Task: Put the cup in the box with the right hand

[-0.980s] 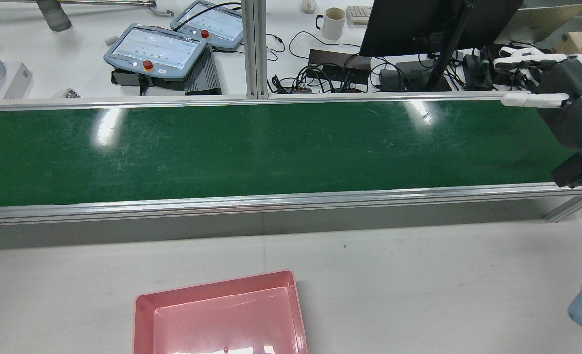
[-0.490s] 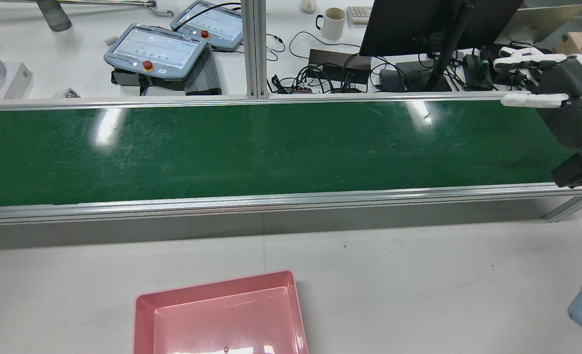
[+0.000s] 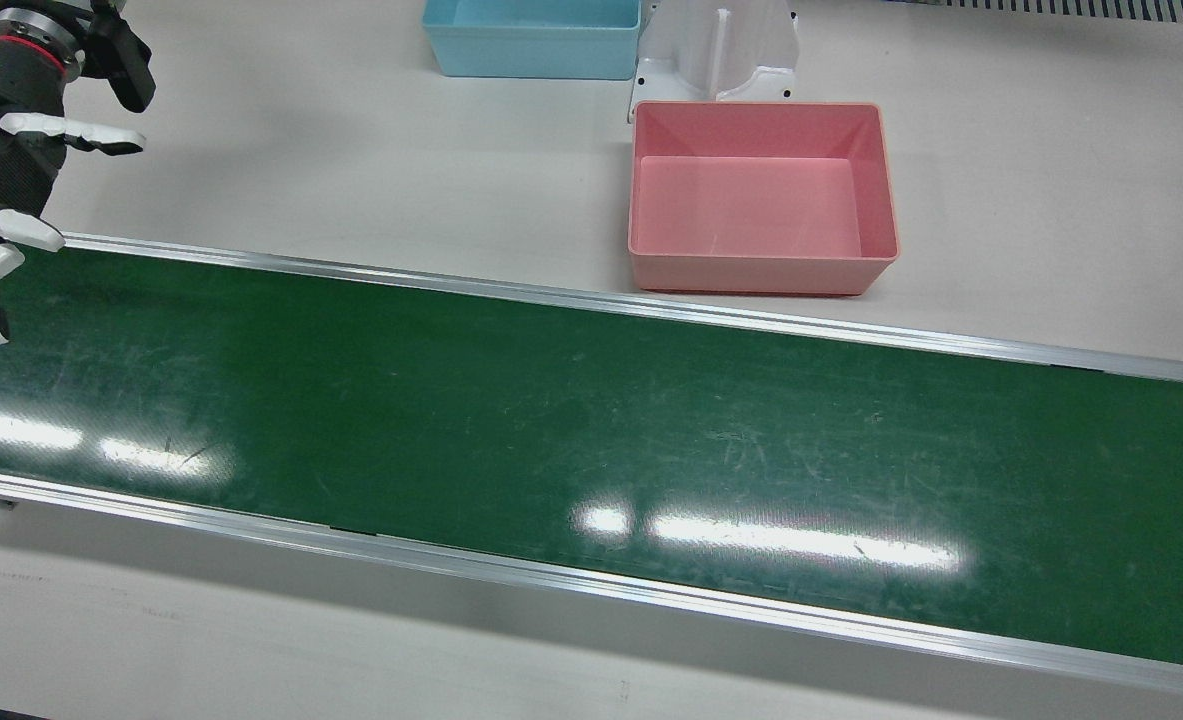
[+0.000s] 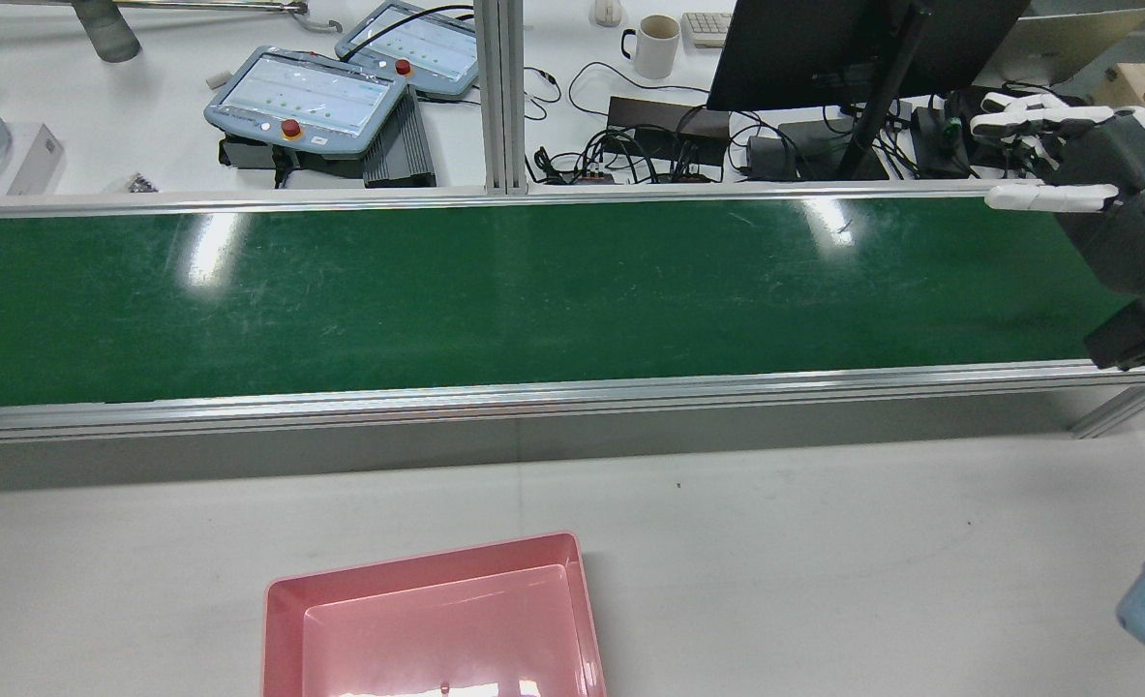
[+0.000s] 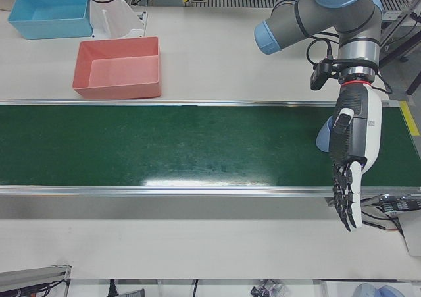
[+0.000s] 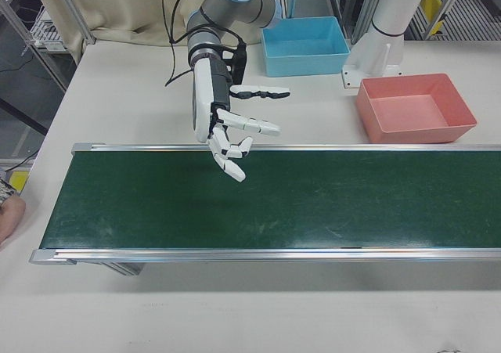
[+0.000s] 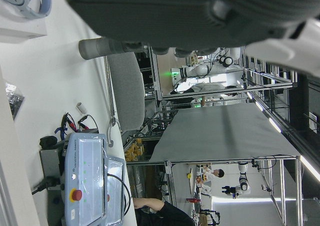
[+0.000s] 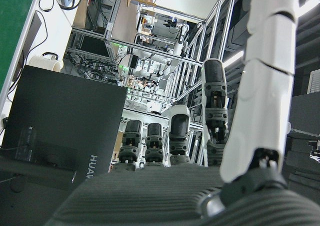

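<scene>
Green belt [image 3: 591,430] runs bare from end to end: no cup shows on it in any view, so the cup's whereabouts cannot be told. A white mug [image 4: 656,45] stands on the far desk in the rear view, but it sits among the desk clutter and is probably not the task's cup.

The right hand [image 6: 223,130] hovers above the belt's near-robot edge, toward one end, fingers partly bent and holding nothing. For this waiting step, the sound course seems to be keeping that hand open and poised low over the belt, palm turned toward where a cup would arrive, then closing round the cup's body rather than its rim.

The pink box [image 3: 761,195] sits empty on the white table [image 3: 351,170] just beside the belt, well apart from the right hand; a blue box [image 3: 531,35] stands farther back. Which of the two boxes is meant I cannot tell.

The left hand [image 5: 352,162] hangs over the belt's other end, fingers straight and slightly apart, empty. Both hand views show mostly background racks and desk gear, with just a strip of the belt's surface in the right one.
</scene>
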Available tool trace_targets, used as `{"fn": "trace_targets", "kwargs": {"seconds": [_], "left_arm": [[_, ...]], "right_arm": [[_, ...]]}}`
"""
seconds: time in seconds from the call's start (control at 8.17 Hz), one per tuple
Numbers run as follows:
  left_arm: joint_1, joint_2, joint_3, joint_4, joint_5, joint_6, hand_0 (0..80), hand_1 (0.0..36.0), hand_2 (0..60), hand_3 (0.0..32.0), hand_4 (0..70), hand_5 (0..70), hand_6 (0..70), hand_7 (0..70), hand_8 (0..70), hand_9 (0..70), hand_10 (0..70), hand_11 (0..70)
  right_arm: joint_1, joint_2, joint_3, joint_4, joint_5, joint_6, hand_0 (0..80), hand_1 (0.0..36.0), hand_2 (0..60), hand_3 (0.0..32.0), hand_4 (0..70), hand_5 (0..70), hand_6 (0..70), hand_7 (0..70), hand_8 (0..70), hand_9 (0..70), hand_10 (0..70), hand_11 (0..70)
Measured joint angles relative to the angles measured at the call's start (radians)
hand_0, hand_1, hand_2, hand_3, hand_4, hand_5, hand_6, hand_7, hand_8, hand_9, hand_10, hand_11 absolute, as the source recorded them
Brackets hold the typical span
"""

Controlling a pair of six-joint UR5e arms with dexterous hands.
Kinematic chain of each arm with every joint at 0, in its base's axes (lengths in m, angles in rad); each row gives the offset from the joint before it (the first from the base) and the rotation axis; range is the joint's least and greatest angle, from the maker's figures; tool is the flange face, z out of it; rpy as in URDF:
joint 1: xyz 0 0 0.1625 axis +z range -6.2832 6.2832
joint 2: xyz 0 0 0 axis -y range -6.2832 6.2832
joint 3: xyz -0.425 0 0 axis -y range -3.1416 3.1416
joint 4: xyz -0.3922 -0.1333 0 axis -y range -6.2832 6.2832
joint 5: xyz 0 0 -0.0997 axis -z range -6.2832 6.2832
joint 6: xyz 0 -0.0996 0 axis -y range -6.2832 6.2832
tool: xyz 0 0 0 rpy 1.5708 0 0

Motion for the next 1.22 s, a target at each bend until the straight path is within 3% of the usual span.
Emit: {"fn": "trace_targets", "kwargs": {"seconds": [1.22], "left_arm": [[0.000, 0.000, 0.000, 0.000, 0.000, 0.001, 0.0, 0.0, 0.0, 0.0, 0.0, 0.0, 0.0, 0.0, 0.0, 0.0, 0.0, 0.0]], "right_arm": [[0.000, 0.000, 0.000, 0.000, 0.000, 0.000, 58.3, 19.1, 6.7, 0.0, 43.7, 6.7, 17.6, 70.0, 7.2, 22.4, 12.6, 20.2]]}}
